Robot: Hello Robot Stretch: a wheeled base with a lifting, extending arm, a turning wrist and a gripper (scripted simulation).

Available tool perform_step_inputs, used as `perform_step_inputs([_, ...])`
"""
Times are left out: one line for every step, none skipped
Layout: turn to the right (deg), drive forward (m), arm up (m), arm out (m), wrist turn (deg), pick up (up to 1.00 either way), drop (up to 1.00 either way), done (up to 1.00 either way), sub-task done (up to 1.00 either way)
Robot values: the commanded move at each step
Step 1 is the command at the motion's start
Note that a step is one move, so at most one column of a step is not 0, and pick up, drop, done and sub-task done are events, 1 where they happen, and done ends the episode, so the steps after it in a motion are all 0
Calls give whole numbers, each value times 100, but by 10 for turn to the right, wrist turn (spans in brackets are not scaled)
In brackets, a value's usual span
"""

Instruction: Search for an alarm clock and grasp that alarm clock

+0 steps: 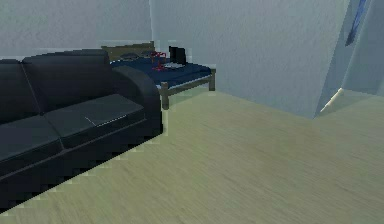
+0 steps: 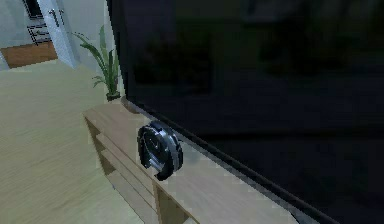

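Search part looks pretty much done to us. In the arm side view there's what we take for the alarm clock point(image 2: 160, 150), a round dark thing with a silvery rim. It's standing on the wooden TV stand point(image 2: 215, 190), just in front of the big dark TV point(image 2: 260, 90). A potted plant point(image 2: 105, 65) sits past the stand's far end.

Straight ahead in the forward view it's a dark sofa point(image 1: 70, 100), a bed point(image 1: 185, 72) with a blue cover beyond it, and wooden floor point(image 1: 250, 160).

The grasp is all left to do, as we judge it: line the arm up with the clock and reach out. As for the gripper's state, we honestly can't tell from these shots.
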Motion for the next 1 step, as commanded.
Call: perform_step_inputs([0,0,50,0,0,0,0,0,0])
